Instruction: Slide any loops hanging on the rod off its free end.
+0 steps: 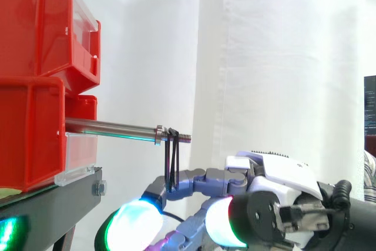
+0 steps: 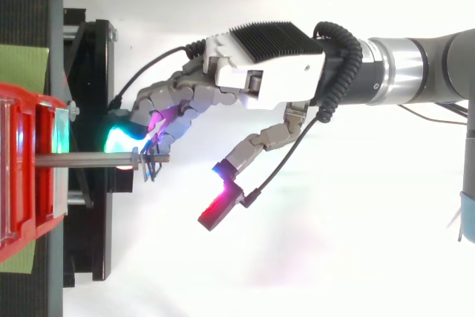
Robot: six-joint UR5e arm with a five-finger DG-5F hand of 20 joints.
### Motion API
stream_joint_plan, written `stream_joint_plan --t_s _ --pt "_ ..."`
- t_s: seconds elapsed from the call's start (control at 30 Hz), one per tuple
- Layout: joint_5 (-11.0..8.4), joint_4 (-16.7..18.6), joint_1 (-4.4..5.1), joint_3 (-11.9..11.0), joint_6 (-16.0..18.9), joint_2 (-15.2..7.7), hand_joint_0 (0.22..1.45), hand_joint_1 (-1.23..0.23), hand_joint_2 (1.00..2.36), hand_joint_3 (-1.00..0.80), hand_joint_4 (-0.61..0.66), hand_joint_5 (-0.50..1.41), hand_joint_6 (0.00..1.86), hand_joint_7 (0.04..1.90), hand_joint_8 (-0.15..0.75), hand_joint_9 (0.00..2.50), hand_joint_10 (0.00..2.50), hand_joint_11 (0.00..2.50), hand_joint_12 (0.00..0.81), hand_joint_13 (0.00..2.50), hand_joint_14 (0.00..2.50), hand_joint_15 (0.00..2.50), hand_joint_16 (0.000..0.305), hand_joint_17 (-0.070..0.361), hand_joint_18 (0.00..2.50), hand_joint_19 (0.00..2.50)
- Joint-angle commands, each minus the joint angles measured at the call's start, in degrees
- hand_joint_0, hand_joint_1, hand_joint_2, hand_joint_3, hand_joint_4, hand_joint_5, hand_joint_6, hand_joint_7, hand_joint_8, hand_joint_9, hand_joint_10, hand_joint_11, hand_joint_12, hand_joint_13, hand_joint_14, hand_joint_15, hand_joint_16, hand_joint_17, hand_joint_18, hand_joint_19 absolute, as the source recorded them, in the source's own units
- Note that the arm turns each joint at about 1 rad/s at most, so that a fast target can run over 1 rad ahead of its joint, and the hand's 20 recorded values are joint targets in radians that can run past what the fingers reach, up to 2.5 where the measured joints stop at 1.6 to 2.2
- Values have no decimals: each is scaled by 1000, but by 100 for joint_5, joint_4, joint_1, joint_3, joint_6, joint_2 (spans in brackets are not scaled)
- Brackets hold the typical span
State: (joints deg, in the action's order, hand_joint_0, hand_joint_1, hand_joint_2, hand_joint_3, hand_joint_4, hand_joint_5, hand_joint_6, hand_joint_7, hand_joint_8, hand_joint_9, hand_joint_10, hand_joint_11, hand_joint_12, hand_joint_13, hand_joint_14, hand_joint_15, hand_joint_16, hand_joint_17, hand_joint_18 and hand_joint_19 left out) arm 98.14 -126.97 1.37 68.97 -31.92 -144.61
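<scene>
— Your hand [image 1: 276,189], seen from the side: what is it doing?
— I am holding it low, beneath the rod [image 1: 111,126], with the fingers [image 1: 188,179] reaching almost straight toward the red bin [image 1: 32,133]. I am gripping nothing. The loop [image 1: 169,174] is hanging on the rod's threaded free end, just outside the nut [image 1: 158,135]. Its bottom is dangling at one finger; I cannot tell whether they are touching.
— How is it going to handle?
— I am judging it thin, light and limp, a band that is going to swing and twist rather than push back. The threads may be snagging it. So I am thinking of hooking a finger inside the hanging part, near the top, and drawing it outward along the rod.
— And from above?
— Looking down, the hand [image 2: 267,72] is angling toward the rod, with the fingertips [image 2: 158,125] crowding right beside the loop [image 2: 151,165] at the free end. The thumb [image 2: 252,146] is splaying well apart. That view is giving me the sideways offset. The side view is giving me the height and the loop's drop, which from above is showing as a small dark tangle.
</scene>
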Motion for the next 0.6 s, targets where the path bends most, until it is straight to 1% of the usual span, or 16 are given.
stream_joint_plan --t_s 0.0,0.1,0.3,0.4,0.47,0.57 --pt "100 -3 -49 -103 1 3 566 -653 1000 -498 321 -128 503 872 283 995 8 238 320 764 6 172 42 94 748 462" --pt "152 -12 -75 -156 1 3 572 -643 1000 -497 324 -125 503 885 281 1009 8 236 319 780 7 177 41 93 753 462" --pt "170 -3 -75 -165 -8 3 582 -616 1000 -494 329 -119 503 901 281 1037 8 250 315 816 7 184 41 92 782 472" --pt "170 23 -75 -173 1 3 588 -585 1001 -487 326 -112 503 920 281 1059 8 261 312 838 9 190 41 91 793 475" --pt "170 14 -75 -209 1 3 586 -525 1000 -500 327 -108 503 933 284 1085 11 265 309 858 9 200 40 91 809 487" --pt "170 -3 -84 -252 1 3 583 -514 1001 -500 332 -105 503 938 286 1095 9 274 310 877 10 211 40 91 827 494"
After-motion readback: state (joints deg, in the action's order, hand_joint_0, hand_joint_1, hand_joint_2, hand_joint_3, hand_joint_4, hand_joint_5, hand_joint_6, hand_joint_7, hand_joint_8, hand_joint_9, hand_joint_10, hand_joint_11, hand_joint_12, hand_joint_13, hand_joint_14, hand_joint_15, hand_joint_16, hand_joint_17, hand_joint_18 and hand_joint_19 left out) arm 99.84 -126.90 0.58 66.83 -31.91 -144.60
